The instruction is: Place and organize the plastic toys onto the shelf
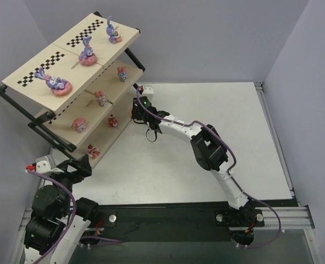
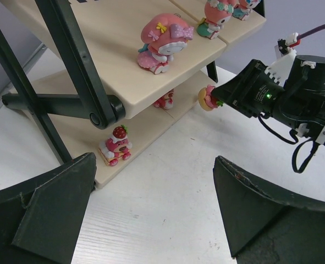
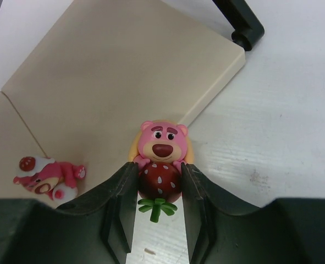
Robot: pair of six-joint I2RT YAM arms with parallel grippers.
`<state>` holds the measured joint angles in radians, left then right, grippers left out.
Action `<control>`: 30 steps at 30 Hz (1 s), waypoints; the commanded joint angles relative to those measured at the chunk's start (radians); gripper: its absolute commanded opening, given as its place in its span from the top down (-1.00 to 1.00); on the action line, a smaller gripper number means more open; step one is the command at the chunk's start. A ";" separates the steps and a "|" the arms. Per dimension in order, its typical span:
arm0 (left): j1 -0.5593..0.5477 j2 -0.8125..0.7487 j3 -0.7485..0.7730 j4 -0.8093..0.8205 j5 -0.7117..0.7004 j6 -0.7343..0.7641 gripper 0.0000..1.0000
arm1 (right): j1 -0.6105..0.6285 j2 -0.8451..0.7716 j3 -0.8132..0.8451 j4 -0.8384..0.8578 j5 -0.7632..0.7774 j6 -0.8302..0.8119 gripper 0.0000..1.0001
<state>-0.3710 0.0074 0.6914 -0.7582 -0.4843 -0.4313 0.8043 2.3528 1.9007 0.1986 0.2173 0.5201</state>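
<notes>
My right gripper is shut on a pink bear toy hugging a red strawberry. It holds the toy at the front edge of the shelf's bottom board; the toy also shows in the left wrist view. The shelf stands at the far left, with three purple bunnies on its top board and pink figures on the lower boards. A pink bear lies on the bottom board. My left gripper is open and empty above the table near the shelf's near end.
The shelf's black frame legs stand close in front of my left gripper. A strawberry-topped figure sits at the near end of the bottom board. The white table stretches to the right of the shelf.
</notes>
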 commanded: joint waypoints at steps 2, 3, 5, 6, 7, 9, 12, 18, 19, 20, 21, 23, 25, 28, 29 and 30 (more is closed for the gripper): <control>0.007 -0.124 0.011 0.033 0.016 0.019 -0.95 | -0.008 0.022 0.074 0.134 -0.022 -0.043 1.00; 0.009 -0.124 0.013 0.033 0.016 0.020 -0.95 | -0.008 0.025 0.074 0.156 -0.022 -0.049 1.00; 0.009 -0.124 0.013 0.036 0.016 0.020 -0.94 | -0.008 0.034 0.083 0.162 -0.027 -0.051 1.00; 0.009 -0.126 0.013 0.036 0.016 0.020 -0.95 | -0.008 0.036 0.083 0.183 -0.030 -0.057 1.00; 0.009 -0.126 0.013 0.034 0.016 0.020 -0.95 | -0.004 0.040 0.077 0.197 -0.033 -0.061 1.00; 0.009 -0.124 0.011 0.034 0.016 0.020 -0.95 | -0.002 0.049 0.095 0.200 -0.032 -0.072 1.00; 0.007 -0.126 0.011 0.036 0.018 0.020 -0.95 | 0.006 0.089 0.153 0.174 -0.029 -0.097 1.00; 0.009 -0.126 0.010 0.036 0.019 0.022 -0.95 | 0.015 0.131 0.232 0.124 0.004 -0.095 1.00; 0.009 -0.124 0.011 0.037 0.021 0.022 -0.95 | 0.016 0.137 0.238 0.119 0.017 -0.089 1.00; 0.009 -0.126 0.010 0.036 0.020 0.022 -0.94 | 0.019 0.140 0.242 0.117 0.027 -0.089 1.00; 0.009 -0.126 0.010 0.037 0.019 0.022 -0.95 | 0.019 0.151 0.262 0.104 0.042 -0.083 1.00; 0.010 -0.126 0.011 0.039 0.019 0.022 -0.95 | 0.019 0.163 0.285 0.090 0.053 -0.074 1.00; 0.010 -0.126 0.011 0.037 0.019 0.022 -0.95 | 0.021 0.177 0.310 0.078 0.065 -0.066 1.00; 0.010 -0.126 0.011 0.036 0.018 0.022 -0.95 | 0.024 0.194 0.339 0.058 0.103 -0.074 1.00; 0.010 -0.126 0.011 0.036 0.019 0.022 -0.95 | 0.024 0.198 0.347 0.053 0.112 -0.081 1.00; 0.010 -0.126 0.011 0.034 0.019 0.020 -0.95 | 0.026 0.204 0.353 0.039 0.119 -0.084 1.00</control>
<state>-0.3698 0.0074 0.6914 -0.7559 -0.4709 -0.4248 0.8200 2.5511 2.1761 0.2359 0.2596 0.4446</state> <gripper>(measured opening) 0.974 0.337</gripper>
